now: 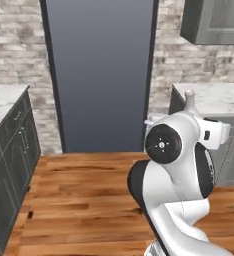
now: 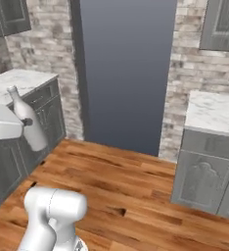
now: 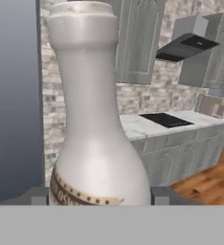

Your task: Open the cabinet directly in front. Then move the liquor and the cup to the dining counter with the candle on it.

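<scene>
- The liquor (image 3: pixel 97 119) sits between the two dark tips of the end effector (image 3: pixel 97 196), which pinches it high on its wide body, one tip on either side at the level of the patterned label band.
- In the right base view the liquor (image 2: pixel 27 120) hangs in the air clear of any desk, slightly tilted, neck up, carried in front of the marble desk (image 2: pixel 18 81) to the left of the tall dark panel (image 2: pixel 126 73).
- In the left base view only the bottle's neck and cap (image 1: pixel 190 100) rise above the white arm, to the right of the same panel.
- Handling, as a judgement: glass, so stiff but breakable and smooth. The tapering shoulder gives the tips nothing to catch, so the hold on the broad upper body is the sound one; the slim neck would be a poorer place.
- The weight likely sits low, which suits this grasp, though a quick swing could let it rock between the tips.
- Room: the wood floor (image 2: pixel 136 186) before the dark panel lies open. Desk edges stand on both sides of the panel, the one on its left just beside the bottle, so that corner is the one to clear.
- The dining counter and the candle cannot be made out here, nor the cup.
</scene>
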You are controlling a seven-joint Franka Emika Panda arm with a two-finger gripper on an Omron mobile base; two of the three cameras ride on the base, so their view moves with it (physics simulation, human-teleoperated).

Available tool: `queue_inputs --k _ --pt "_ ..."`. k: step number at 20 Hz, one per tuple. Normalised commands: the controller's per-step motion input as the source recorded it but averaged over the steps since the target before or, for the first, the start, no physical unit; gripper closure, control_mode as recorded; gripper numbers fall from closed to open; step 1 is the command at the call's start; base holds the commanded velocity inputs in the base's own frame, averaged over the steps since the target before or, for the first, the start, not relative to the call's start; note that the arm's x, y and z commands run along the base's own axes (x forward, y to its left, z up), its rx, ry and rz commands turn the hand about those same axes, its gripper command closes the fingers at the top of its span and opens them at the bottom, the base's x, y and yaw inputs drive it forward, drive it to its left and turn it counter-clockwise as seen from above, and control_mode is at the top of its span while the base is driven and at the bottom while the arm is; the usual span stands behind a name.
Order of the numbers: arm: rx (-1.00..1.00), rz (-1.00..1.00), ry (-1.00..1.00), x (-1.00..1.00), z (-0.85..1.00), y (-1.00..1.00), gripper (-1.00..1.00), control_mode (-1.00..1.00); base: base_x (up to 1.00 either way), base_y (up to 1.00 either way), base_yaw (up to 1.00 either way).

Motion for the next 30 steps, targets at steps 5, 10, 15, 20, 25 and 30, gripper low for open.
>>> queue_inputs --k 5,10,15,20,25,30 --pt "0.0 0.0 0.0 0.0 0.0 0.0 1.0 1.0 0.8 -0.07 -0.07" --pt "0.0 0.0 0.0 0.0 0.0 0.0 1.0 1.0 1.0 -0.03 -0.03" --pt "0.0 0.0 0.0 0.0 0.0 0.0 1.0 1.0 0.84 -0.38 -0.37" --pt "0.0 0.0 0.0 0.0 0.0 0.0 1.0 1.0 0.32 -0.55 -0.82" --pt "0.0 0.0 0.0 0.0 0.0 0.0 1.0 1.0 0.09 -0.49 -0.93" --pt "0.0 0.0 0.0 0.0 0.0 0.0 1.0 1.0 0.04 -0.46 -0.94"
